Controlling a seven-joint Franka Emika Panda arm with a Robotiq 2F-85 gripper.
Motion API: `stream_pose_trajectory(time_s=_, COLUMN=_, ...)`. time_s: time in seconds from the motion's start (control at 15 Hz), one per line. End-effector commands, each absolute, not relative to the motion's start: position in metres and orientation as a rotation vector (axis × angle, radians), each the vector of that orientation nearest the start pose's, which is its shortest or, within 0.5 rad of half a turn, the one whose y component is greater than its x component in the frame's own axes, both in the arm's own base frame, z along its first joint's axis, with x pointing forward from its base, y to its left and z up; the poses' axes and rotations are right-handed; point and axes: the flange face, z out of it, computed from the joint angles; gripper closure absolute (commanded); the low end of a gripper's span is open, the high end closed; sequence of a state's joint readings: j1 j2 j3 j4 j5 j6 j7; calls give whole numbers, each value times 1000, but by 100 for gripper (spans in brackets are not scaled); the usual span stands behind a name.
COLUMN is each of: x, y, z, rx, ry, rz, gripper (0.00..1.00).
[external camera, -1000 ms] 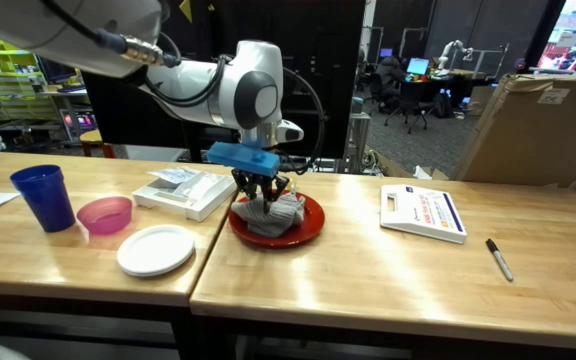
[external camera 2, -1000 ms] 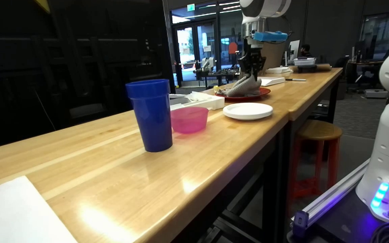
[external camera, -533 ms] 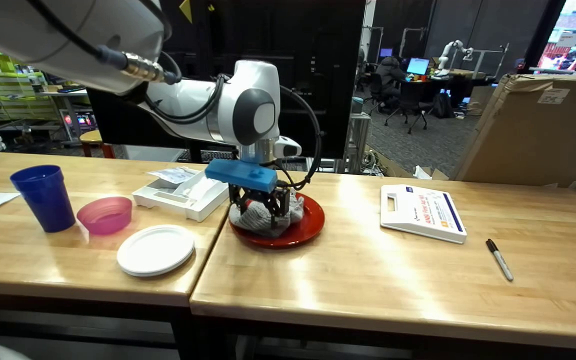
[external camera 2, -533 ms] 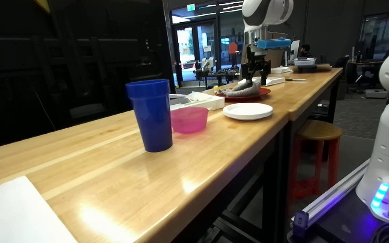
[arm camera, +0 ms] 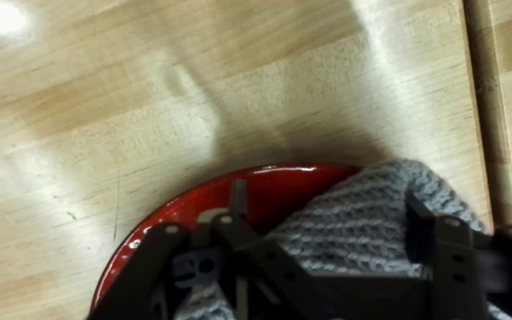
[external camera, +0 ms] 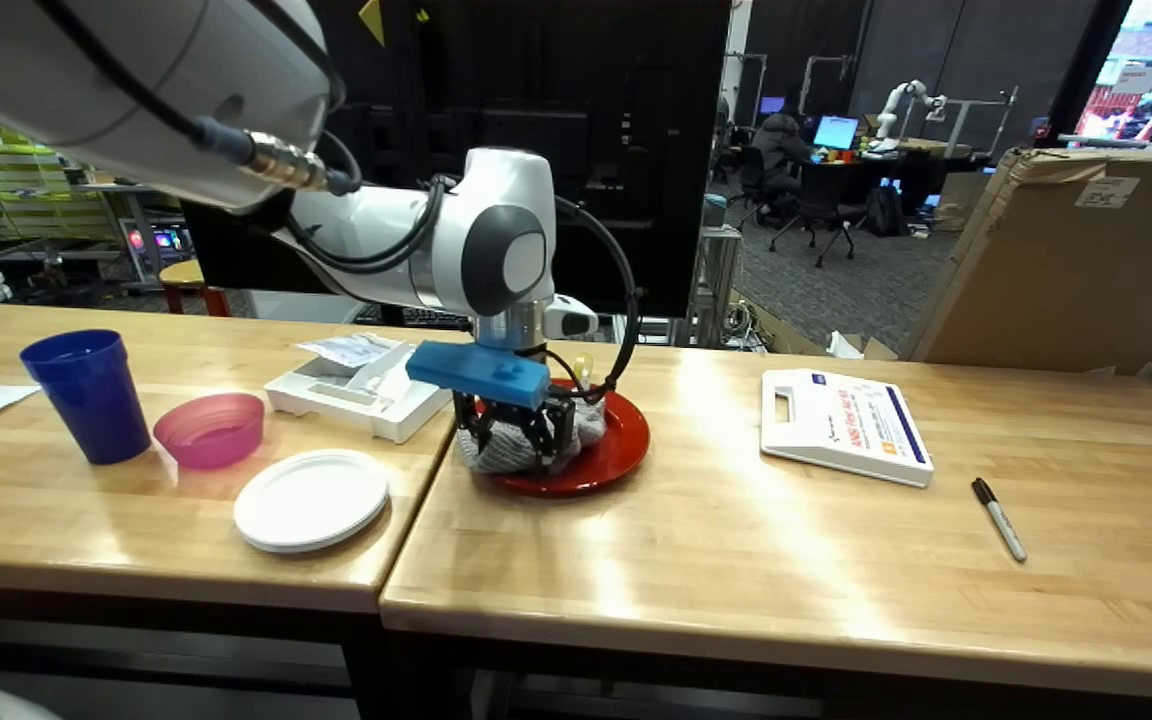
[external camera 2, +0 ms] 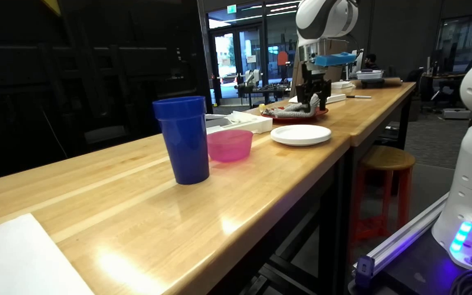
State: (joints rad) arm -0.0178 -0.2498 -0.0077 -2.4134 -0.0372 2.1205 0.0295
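A grey knitted cloth [external camera: 498,452] lies bunched on a red plate [external camera: 626,440], one end hanging over the rim. My gripper [external camera: 516,456] points down over it, low at the plate, with the jaws spread wide. In the wrist view the cloth [arm camera: 349,222] runs between the fingers. The right finger [arm camera: 419,229] lies against a fold, while the left finger [arm camera: 238,200] is above the bare red plate [arm camera: 278,189]. Part of the cloth [external camera 2: 314,104] rises between the fingers in an exterior view. Cloth under the gripper's body is hidden.
Left of the plate are a white open case [external camera: 376,395], stacked white plates [external camera: 311,500], a pink bowl [external camera: 209,430] and a blue cup [external camera: 91,395]. A first aid case [external camera: 844,425] and a marker [external camera: 999,518] lie to the right. A seam divides the two tables beside the plate.
The jaws were close together on a raised part of the cloth; they have spread apart. The gripper has come down, and the cloth has sunk onto the plate, one part now rising between the fingers.
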Motion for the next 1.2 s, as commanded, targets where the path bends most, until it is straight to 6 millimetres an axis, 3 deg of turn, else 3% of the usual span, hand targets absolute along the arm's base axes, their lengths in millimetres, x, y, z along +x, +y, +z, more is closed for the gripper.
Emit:
stream_pose_trajectory(time_s=0.0, x=446, y=-14, z=401, rx=-3174, ry=36, rz=44, gripper=56)
stream_pose_trajectory(time_s=0.4, x=449, y=-15, z=402, rx=-3167, ry=31, rz=21, gripper=99)
stream_pose_trajectory(time_s=0.73, x=453, y=-24, z=410, rx=-3169, ry=80, rz=-35, gripper=98)
stream_pose_trajectory(time_s=1.0, x=458, y=-52, z=419, rx=-3201, ry=190, rz=-89, gripper=98)
stream_pose_trajectory(time_s=1.13, x=462, y=-63, z=421, rx=-3313, ry=147, rz=-119, gripper=98)
